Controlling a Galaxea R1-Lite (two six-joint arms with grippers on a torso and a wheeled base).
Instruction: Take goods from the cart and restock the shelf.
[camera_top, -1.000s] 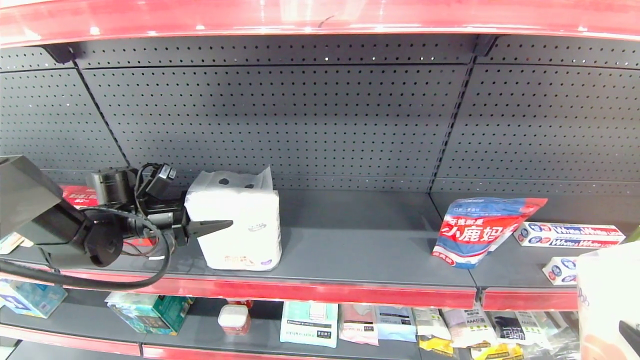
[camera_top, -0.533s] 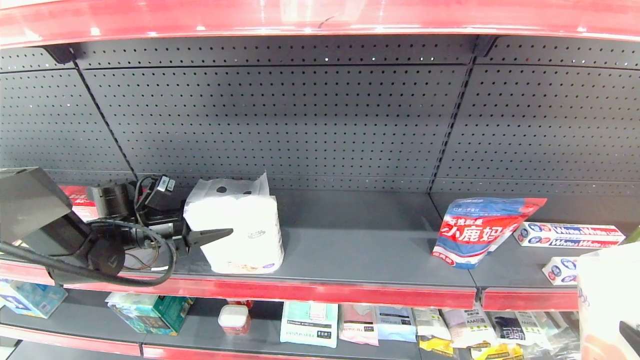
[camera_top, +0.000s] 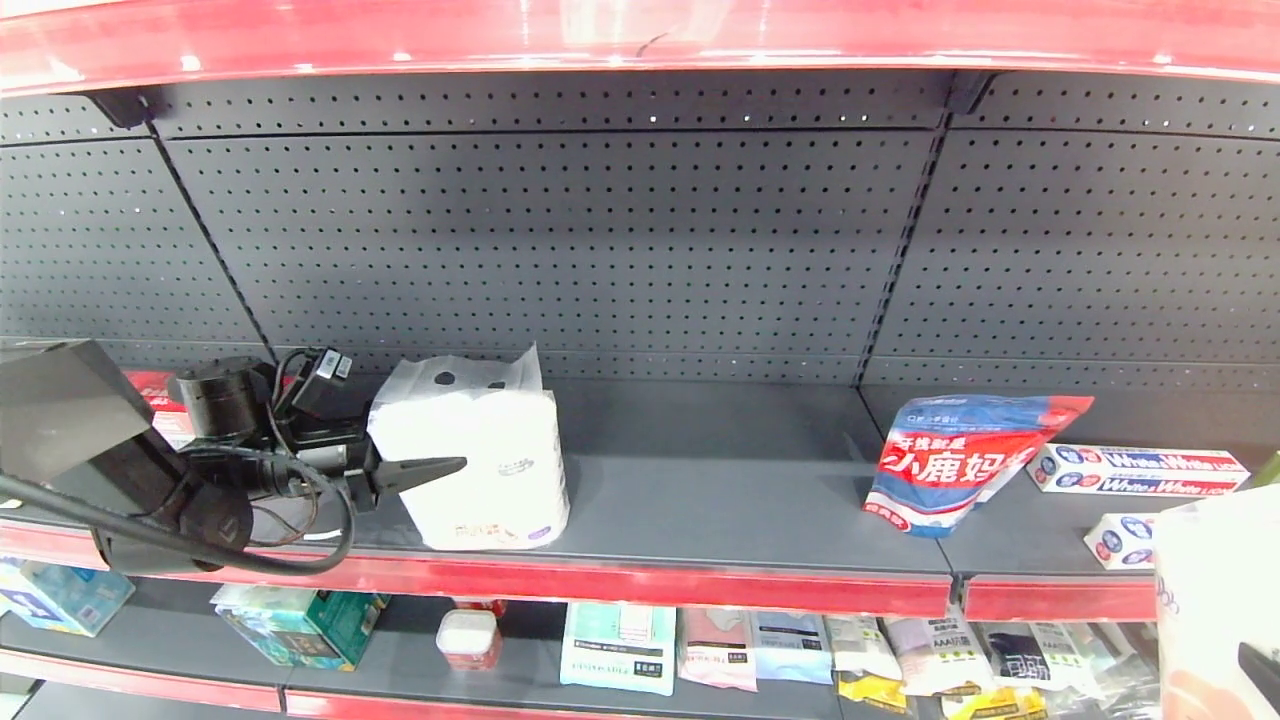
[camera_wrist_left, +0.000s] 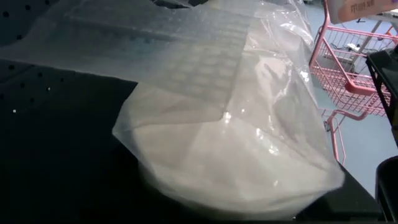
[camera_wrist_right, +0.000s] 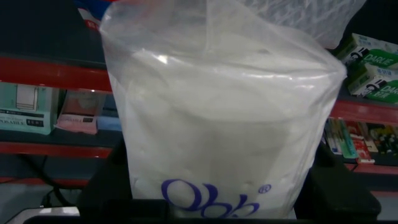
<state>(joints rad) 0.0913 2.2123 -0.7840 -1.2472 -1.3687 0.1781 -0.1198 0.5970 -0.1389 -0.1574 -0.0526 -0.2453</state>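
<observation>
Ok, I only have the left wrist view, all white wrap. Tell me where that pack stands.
Observer: The tissue pack stands upright near the front lip of the shelf, left gripper at its left side.
Operator: Report the right arm.
Observer: The right gripper holds a second pack, low at the right.
Operator: Name the nearest neighbour.
Observer: Red and white goods, to the pack's left, behind the left gripper.
</observation>
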